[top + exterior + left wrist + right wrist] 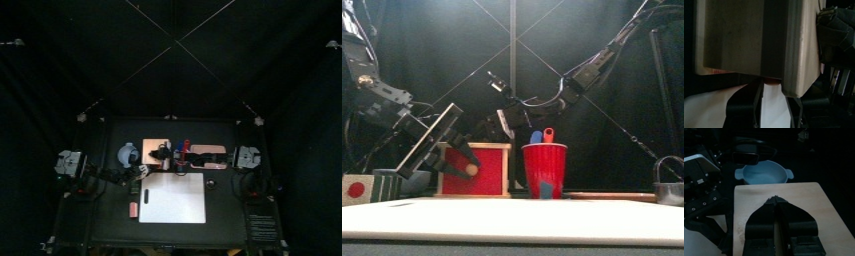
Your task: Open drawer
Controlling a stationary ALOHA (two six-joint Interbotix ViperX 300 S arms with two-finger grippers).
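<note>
A small wooden box (476, 148) with a red drawer front (486, 172) and a light wooden knob (465, 170) stands on the table left of centre; it also shows in the top view (156, 147). My left gripper (458, 157) is at the drawer front. In the left wrist view its jaws (775, 89) stand well apart at the box's edge (751, 35) with the knob between them. My right gripper (777, 202) is shut, and its tip rests on the box's wooden top (811, 203).
A red cup (544, 170) with markers stands right of the box. A light blue pot (764, 173) sits left of the box. A white sheet (174, 198) covers the table's front. A grey pot (669, 180) stands far right, a small box with a red dot (356, 187) far left.
</note>
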